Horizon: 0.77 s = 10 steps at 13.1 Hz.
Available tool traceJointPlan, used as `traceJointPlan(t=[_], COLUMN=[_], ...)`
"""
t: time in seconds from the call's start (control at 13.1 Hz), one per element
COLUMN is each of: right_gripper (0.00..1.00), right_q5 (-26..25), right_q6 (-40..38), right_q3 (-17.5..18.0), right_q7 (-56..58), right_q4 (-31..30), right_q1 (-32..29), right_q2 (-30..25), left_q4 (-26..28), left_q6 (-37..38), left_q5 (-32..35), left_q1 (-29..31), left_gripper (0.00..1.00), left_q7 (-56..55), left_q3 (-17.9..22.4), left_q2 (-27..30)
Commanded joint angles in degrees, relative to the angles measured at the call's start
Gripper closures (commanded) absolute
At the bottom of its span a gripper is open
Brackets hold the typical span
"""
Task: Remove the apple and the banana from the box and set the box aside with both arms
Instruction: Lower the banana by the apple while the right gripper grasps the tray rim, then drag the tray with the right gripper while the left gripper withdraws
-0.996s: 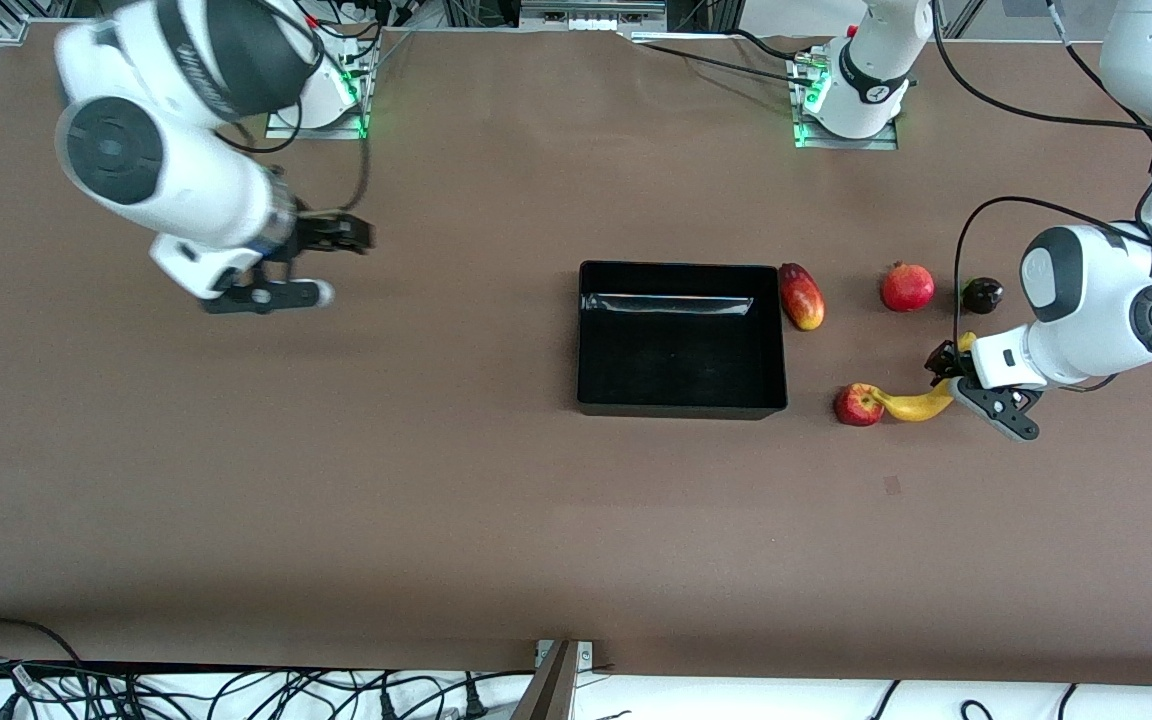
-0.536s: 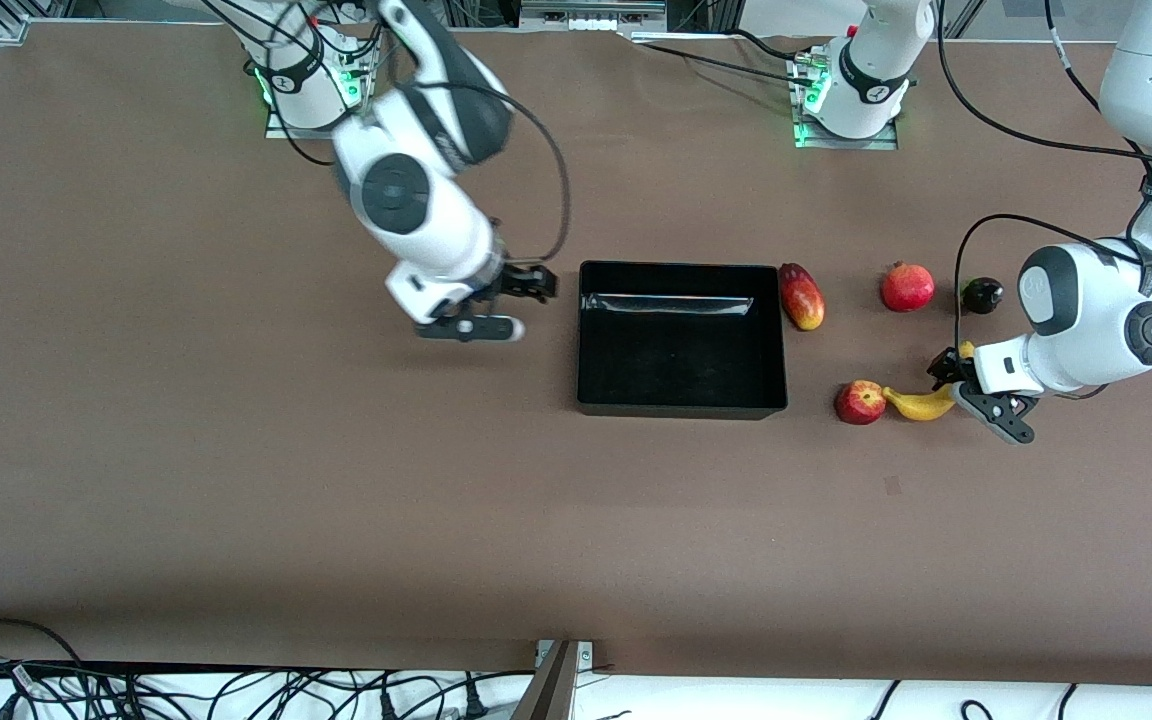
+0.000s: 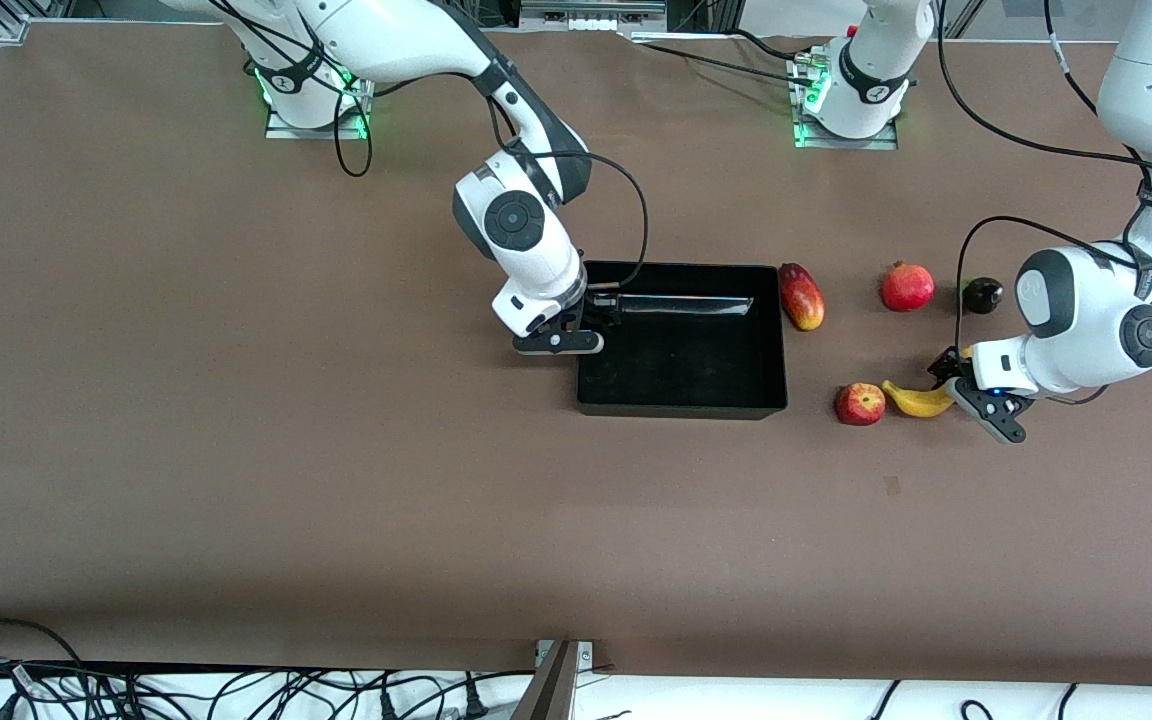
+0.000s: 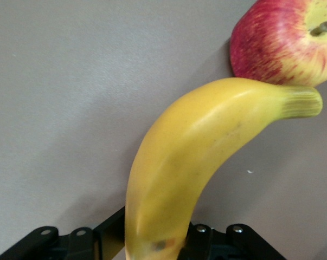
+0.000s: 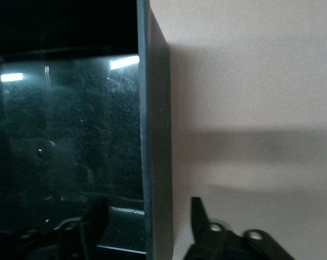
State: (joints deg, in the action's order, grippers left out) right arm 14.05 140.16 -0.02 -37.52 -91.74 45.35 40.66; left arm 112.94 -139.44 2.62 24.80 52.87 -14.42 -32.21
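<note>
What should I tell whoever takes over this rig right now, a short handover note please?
Left gripper: shut on the banana, low at the table toward the left arm's end; banana tip touches the apple.
Right gripper: fingers astride the box wall at the right arm's end, not clamped yet.
Done: apple and banana are both out of the box; the box is empty.
Left: release the banana, bring the left gripper to the box's facing wall, grip with both, move the box aside.
</note>
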Motion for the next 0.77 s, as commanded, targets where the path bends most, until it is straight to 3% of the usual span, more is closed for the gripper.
traceJointPlan(t=[0.0,0.08,0.15,0.46,0.69], right_gripper=[1.00,1.00,1.00,1.00,1.00], right_q5=[0.2,0.2,0.2,0.1,0.7], right_q6=[-0.1,-0.2,-0.3,-2.4,-15.6], right_q3=[-0.8,-0.8,-0.8,-1.3,-6.1], right_q7=[0.1,0.3,0.5,1.2,8.5], right_q4=[1.3,1.3,1.3,1.2,1.0], right_q1=[0.6,0.6,0.4,0.1,-0.7], right_q2=[0.4,0.3,0.2,-1.4,-7.2], left_q4=[-1.0,-0.9,-0.6,0.6,0.5], left_q6=[-0.6,-0.5,-0.5,0.4,5.6], left_q5=[1.2,1.3,1.2,1.2,1.2], left_q1=[-0.1,-0.1,-0.1,-0.3,-0.7], left_gripper=[1.00,0.65,0.01,0.00,0.00], left_q7=[2.1,2.1,2.0,1.1,1.2], left_q3=[0.2,0.2,0.2,0.2,0.1], left_q2=[-0.4,-0.1,0.2,5.1,11.3])
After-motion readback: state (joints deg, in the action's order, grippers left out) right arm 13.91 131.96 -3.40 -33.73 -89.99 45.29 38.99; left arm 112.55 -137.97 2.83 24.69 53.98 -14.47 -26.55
